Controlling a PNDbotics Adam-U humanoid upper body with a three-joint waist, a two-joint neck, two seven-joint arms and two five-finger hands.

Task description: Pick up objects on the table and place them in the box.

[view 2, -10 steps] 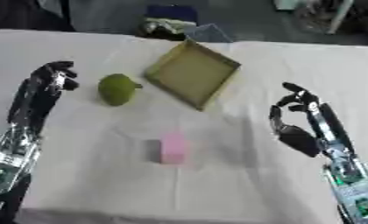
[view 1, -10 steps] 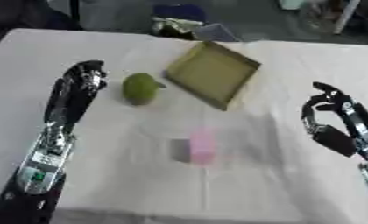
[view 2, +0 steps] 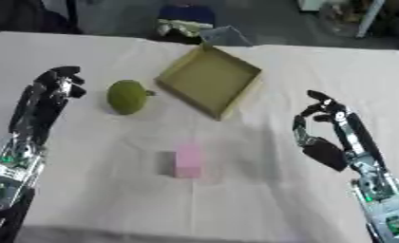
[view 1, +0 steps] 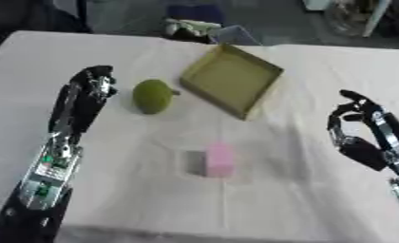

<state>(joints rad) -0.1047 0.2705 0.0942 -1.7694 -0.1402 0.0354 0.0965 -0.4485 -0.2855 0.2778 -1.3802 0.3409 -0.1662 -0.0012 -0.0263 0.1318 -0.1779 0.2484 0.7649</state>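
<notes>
Left eye view: your left hand (view 1: 86,95) hangs relaxed beside the fruit (view 1: 153,96), not yet placed to grasp it; right hand (view 2: 323,128) empty, half-curled. Pink block (view 1: 219,160) lies mid-table, box (view 1: 231,79) empty behind.

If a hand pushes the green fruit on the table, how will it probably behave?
The green fruit looks rounded, so a push would probably make it roll rather than slide. One side carries a small stem nub, so the roll may wobble or curve. Its skin looks smooth, so it might slip from a shallow pinch.

Soft even light, overall blur, faint shadows on the pale table (view 1: 278,199), dim background
</notes>
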